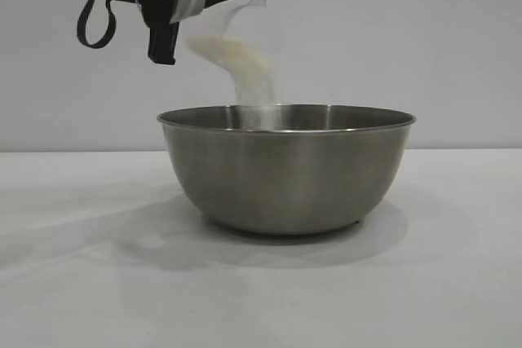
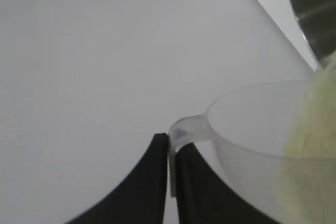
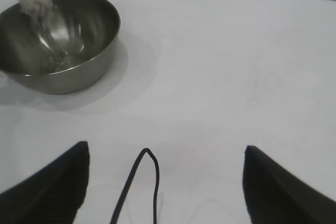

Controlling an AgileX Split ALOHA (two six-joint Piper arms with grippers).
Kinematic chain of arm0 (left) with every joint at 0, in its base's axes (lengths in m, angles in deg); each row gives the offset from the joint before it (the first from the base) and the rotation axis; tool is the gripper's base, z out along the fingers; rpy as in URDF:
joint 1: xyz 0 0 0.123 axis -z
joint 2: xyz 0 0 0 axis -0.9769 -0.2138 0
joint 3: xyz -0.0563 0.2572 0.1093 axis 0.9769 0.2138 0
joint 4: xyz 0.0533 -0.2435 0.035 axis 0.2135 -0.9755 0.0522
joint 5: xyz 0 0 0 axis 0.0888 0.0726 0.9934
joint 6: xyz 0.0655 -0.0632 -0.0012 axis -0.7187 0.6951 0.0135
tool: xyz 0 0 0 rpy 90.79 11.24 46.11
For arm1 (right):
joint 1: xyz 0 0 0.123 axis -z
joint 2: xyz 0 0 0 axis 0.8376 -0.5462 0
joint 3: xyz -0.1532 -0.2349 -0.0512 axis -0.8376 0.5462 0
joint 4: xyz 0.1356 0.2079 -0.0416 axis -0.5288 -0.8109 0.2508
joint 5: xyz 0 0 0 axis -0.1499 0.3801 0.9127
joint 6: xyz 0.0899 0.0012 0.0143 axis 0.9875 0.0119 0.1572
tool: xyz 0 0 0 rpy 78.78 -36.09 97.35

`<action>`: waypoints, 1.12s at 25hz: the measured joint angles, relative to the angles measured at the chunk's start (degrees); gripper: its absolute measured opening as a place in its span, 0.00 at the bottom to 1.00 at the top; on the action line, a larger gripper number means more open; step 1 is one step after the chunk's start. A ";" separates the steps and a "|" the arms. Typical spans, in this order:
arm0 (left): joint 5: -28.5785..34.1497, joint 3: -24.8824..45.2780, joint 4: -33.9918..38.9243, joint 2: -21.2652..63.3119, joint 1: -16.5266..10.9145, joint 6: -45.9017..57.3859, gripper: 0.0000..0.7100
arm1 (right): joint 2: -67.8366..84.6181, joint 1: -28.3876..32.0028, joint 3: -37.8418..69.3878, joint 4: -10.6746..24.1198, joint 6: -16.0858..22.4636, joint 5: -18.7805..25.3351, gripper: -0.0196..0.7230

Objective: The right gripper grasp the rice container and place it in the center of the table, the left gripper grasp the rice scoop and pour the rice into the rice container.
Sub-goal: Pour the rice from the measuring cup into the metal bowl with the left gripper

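White table (image 1: 81,283): rice container (image 1: 285,169) at centre. Left gripper (image 2: 169,153) above its rim, pinching tilted rice scoop (image 2: 252,124) by the handle; rice (image 1: 245,63) streaming in. Right gripper (image 3: 165,182) spread, well apart.

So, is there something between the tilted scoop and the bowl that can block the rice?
Nothing visible does. The left hand holds the scoop tilted above the bowl, and the rice falls straight into the open bowl. The right hand is open and apart from it.
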 joint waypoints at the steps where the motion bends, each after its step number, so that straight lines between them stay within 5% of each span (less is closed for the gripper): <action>1: 0.25 -0.12 0.76 0.00 0.00 -1.06 0.00 | 0.00 0.00 0.00 0.00 0.00 0.00 0.72; 19: 1.70 -0.31 4.18 -0.92 2.94 -23.67 0.00 | 0.00 0.00 0.00 -0.10 0.00 0.00 0.72; 28: 1.70 -0.31 4.45 -1.15 3.25 -24.68 0.00 | 0.00 0.00 0.00 -0.10 0.00 0.00 0.72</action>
